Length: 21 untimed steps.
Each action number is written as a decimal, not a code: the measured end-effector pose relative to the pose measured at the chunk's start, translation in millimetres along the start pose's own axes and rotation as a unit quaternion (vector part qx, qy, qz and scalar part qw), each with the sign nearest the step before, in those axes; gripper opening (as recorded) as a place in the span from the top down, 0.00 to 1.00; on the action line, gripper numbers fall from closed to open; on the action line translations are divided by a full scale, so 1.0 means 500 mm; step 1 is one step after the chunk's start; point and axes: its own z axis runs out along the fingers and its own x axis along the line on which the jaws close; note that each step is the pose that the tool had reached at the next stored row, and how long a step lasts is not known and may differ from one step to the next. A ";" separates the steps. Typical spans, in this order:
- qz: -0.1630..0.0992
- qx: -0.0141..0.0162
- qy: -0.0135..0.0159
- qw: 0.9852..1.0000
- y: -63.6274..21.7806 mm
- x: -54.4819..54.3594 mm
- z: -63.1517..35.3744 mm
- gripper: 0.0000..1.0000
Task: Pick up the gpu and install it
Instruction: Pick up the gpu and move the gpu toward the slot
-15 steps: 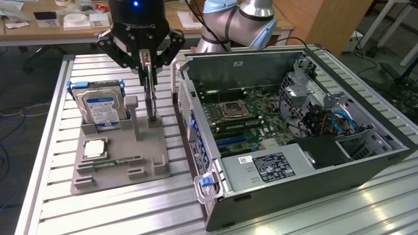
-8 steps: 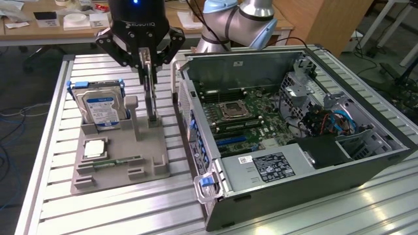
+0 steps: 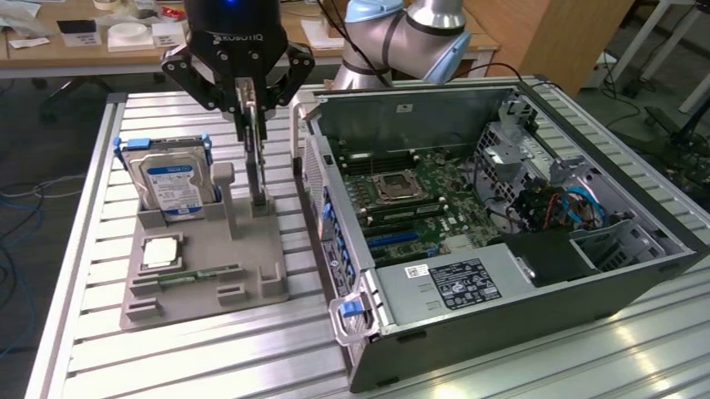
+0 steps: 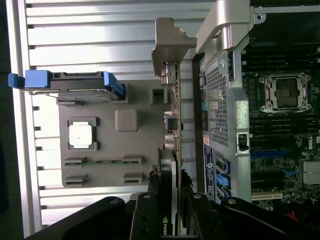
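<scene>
The jaws pinch the upper edge of the thin, dark, rectangular gpu, one finger on each flat face, so the board stays vertical and cannot twist. The ribbed aluminium table carries everything. Toward the exterior view's right, the black steel computer case lies on its side with its panel off, exposing the motherboard slots from above. Just beside it sits the grey moulded parts fixture, which presents components for top access. The gpu's lower edge meets the fixture slot nearest the case. The silver hard drive with blue label stands upright farther off. A square silver processor lies flat and a small green memory stick stands on its long edge.
</scene>
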 end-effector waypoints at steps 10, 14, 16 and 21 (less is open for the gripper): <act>0.000 0.000 0.000 1.000 0.001 -0.007 0.000 0.73; 0.000 0.000 0.000 1.000 0.001 -0.014 0.000 0.73; 0.000 0.000 0.000 1.000 0.001 -0.018 0.000 0.73; 0.000 0.000 0.000 1.000 0.002 -0.027 0.001 0.73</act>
